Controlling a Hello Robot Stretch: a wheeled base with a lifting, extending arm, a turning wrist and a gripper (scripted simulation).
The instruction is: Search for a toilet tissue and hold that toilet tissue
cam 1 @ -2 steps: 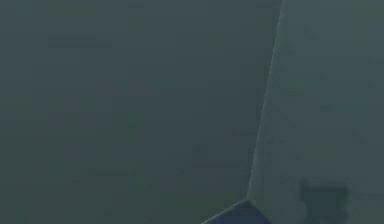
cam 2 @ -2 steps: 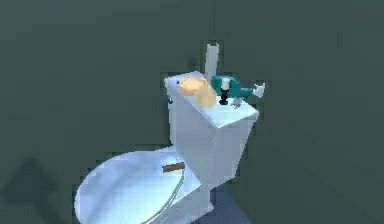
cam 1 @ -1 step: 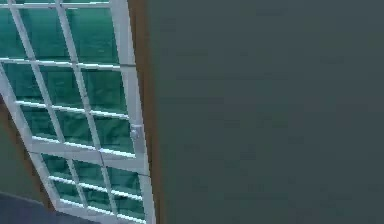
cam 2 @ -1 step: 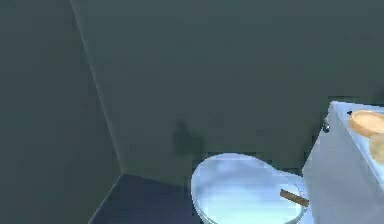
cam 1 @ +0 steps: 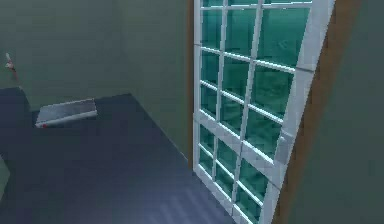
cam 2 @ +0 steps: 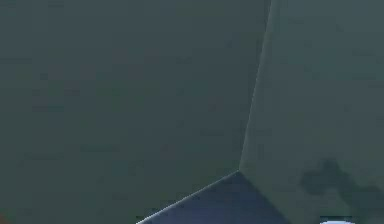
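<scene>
A flat grey rectangular object (cam 1: pixel 66 112) lies on the dark floor (cam 1: pixel 120 160) at the forward view's left, near the wall. A thin upright item with a red mark (cam 1: pixel 11 65) stands at the far left edge by the wall. In the arm side view two grey-green walls meet at a corner (cam 2: pixel 255 110) above a small wedge of dark floor (cam 2: pixel 225 205).
A tall white-framed door with many teal glass panes (cam 1: pixel 255 100) fills the forward view's right, set in a brown frame (cam 1: pixel 325 130). Grey-green walls (cam 1: pixel 90 45) close the room behind. Dark floor stretches from the door toward the lower left.
</scene>
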